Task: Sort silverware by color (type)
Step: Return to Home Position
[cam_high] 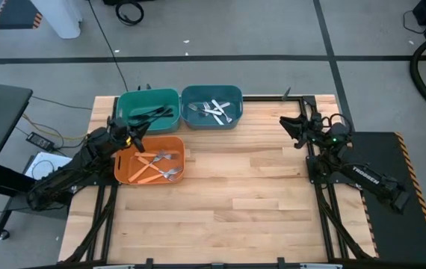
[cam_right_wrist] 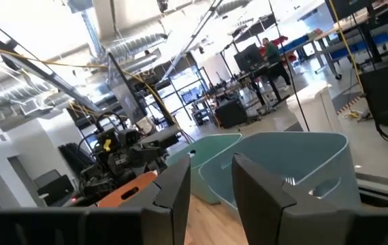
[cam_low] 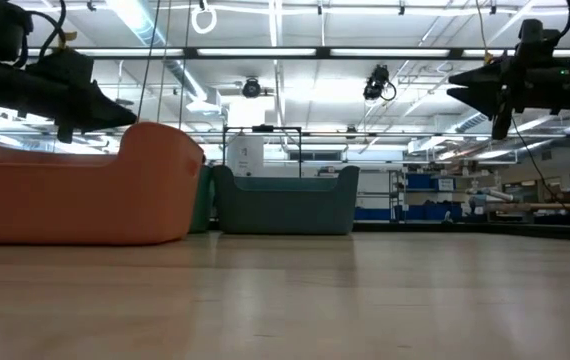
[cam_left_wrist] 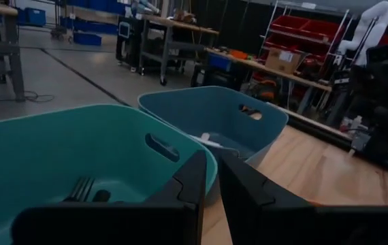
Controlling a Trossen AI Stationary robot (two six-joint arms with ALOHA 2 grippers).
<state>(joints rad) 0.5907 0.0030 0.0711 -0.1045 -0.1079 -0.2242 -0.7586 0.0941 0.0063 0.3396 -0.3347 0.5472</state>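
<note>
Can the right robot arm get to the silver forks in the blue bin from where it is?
Probably yes. The right gripper hangs open above the bare table, beside the blue bin. The silver forks lie uncovered in it, and nothing stands between them. The left gripper is over by the orange bin.

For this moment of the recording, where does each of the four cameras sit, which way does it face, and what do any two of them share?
High view: overhead, straight down; both arms, green bin, blue bin, orange bin holding forks.
Low view: table height, level across; orange bin near, both grippers above.
Left wrist view: on the left arm, past the left gripper, its fingers a narrow gap apart, into the green bin.
Right wrist view: on the right arm, past the right gripper, open, toward the bins.
Shared: both wrist views show the blue bin.
</note>
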